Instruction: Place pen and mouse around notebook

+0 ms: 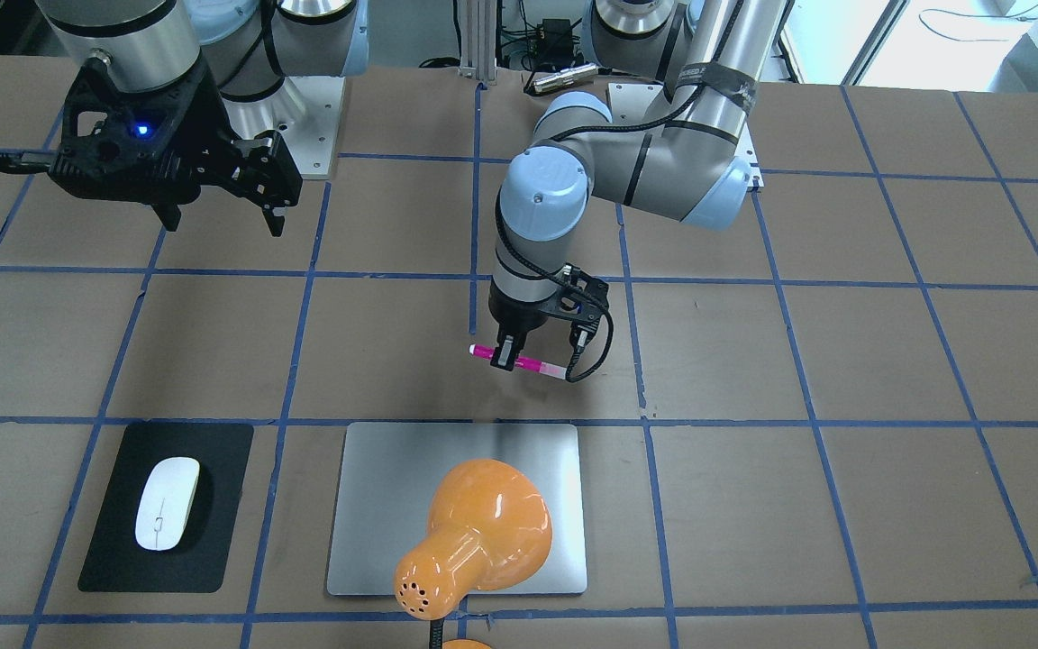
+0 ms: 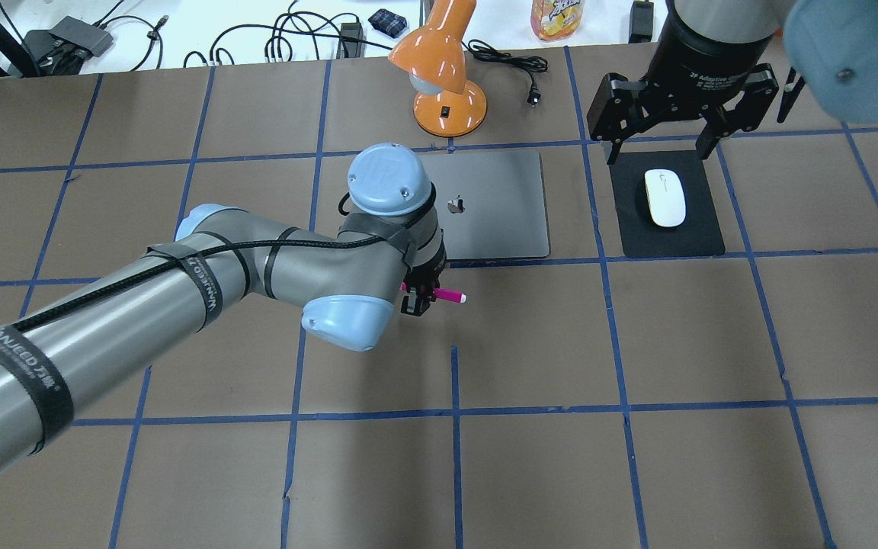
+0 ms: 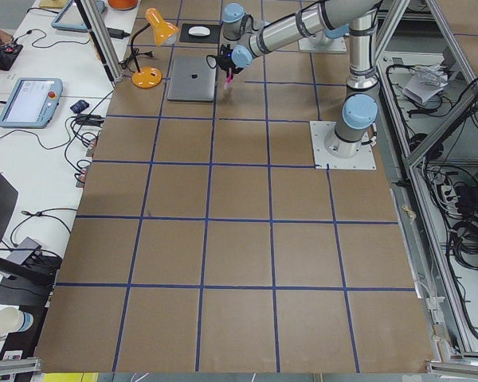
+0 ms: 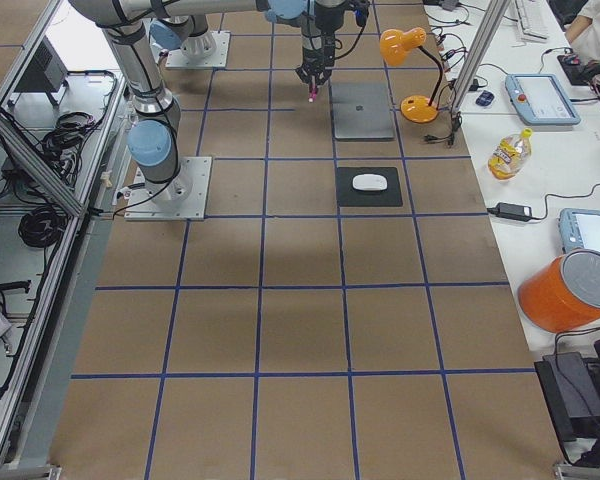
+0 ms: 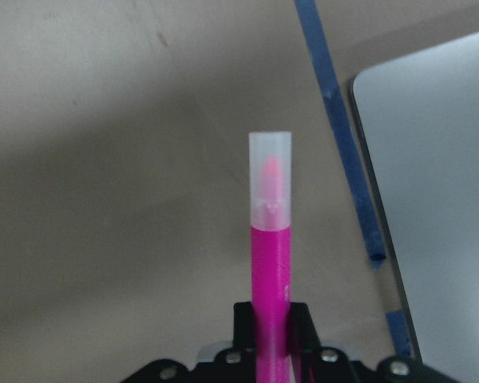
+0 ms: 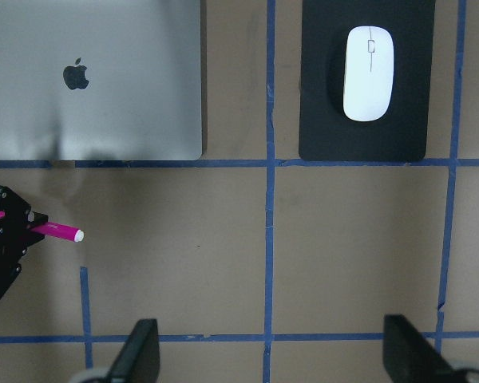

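Observation:
My left gripper point(image 1: 506, 360) point(image 2: 417, 303) is shut on the magenta pen point(image 1: 532, 364) point(image 2: 447, 294) point(image 5: 270, 263). It holds the pen level, low over the table, just off the robot-side edge of the silver notebook point(image 1: 393, 505) point(image 2: 496, 206) point(image 6: 96, 80). The pen's pale cap point(image 5: 270, 171) points away from the fingers. The white mouse point(image 1: 167, 503) point(image 2: 665, 197) point(image 6: 368, 73) lies on a black mat point(image 1: 122, 559) point(image 2: 637, 236) beside the notebook. My right gripper point(image 1: 224, 223) point(image 2: 661, 149) point(image 6: 273, 359) hangs open, high above the mat's robot side, holding nothing.
An orange desk lamp point(image 1: 483, 523) point(image 2: 443, 76) stands at the notebook's far edge and hides part of it in the front-facing view. Cables, a bottle point(image 2: 557, 17) and tablets point(image 4: 540, 95) lie on the white bench beyond. Blue tape lines point(image 2: 454, 415) grid the brown table.

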You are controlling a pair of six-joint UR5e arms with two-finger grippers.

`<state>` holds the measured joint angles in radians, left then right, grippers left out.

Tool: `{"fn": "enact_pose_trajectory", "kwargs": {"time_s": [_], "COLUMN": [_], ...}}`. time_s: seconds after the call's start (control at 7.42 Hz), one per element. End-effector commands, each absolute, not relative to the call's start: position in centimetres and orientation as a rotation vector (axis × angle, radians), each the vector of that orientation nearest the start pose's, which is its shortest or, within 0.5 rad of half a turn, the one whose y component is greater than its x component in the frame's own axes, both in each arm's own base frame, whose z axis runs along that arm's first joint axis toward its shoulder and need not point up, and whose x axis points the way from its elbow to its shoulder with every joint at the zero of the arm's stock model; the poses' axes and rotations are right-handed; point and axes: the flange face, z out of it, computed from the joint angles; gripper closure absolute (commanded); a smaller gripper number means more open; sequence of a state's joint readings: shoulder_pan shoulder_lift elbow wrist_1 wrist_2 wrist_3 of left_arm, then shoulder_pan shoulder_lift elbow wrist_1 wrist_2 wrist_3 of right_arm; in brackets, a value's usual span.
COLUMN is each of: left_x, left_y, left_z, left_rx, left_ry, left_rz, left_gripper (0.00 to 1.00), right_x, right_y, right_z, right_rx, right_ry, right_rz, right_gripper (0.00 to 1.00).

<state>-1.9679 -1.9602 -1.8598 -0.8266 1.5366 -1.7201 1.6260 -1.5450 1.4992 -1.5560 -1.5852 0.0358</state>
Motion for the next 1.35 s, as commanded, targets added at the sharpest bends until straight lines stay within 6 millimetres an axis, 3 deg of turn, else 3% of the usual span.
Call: {"fn": "enact_pose_trajectory", "kwargs": {"time_s": [0.0, 0.13, 0.27, 0.4, 0.54, 0.67, 0.94, 1.21], "left_x": [-37.9, -38.2, -38.1, -37.8, -37.2, -35.4, -28.1, -21.4], "left_y": [-47.4, -47.2, -46.9, -46.9, -47.4, -48.8, -52.2, -53.9], "left_z": [19.6, 18.7, 18.4, 18.3, 19.7, 20.9, 24.5, 29.2], "left_rx": [-2.023, -2.002, -1.967, -1.927, -1.843, -1.74, -1.257, -0.853], "left_ry": [2.475, 2.472, 2.474, 2.5, 2.591, 2.655, 2.907, 3.021], "left_rz": [0.019, 0.03, 0.029, 0.024, 0.008, 0.009, 0.004, 0.025], "left_gripper": [1.0, 1.0, 0.63, 0.01, 0.0, 0.0, 0.0, 0.0], "right_x": [16.0, 16.0, 16.0, 16.0, 16.0, 16.0, 16.0, 16.0], "right_y": [-49.8, -49.7, -49.8, -49.8, -49.8, -49.8, -49.8, -49.8], "right_z": [51.0, 51.0, 50.9, 51.0, 50.9, 50.9, 50.9, 50.9], "right_rx": [-0.05, -0.041, -0.041, -0.041, -0.041, -0.041, -0.038, -0.031], "right_ry": [3.153, 3.152, 3.153, 3.153, 3.153, 3.153, 3.152, 3.152], "right_rz": [-0.054, -0.054, -0.052, -0.056, -0.054, -0.054, -0.054, -0.054], "right_gripper": [0.0, 0.0, 0.0, 0.0, 0.0, 0.0, 0.0, 0.0]}}
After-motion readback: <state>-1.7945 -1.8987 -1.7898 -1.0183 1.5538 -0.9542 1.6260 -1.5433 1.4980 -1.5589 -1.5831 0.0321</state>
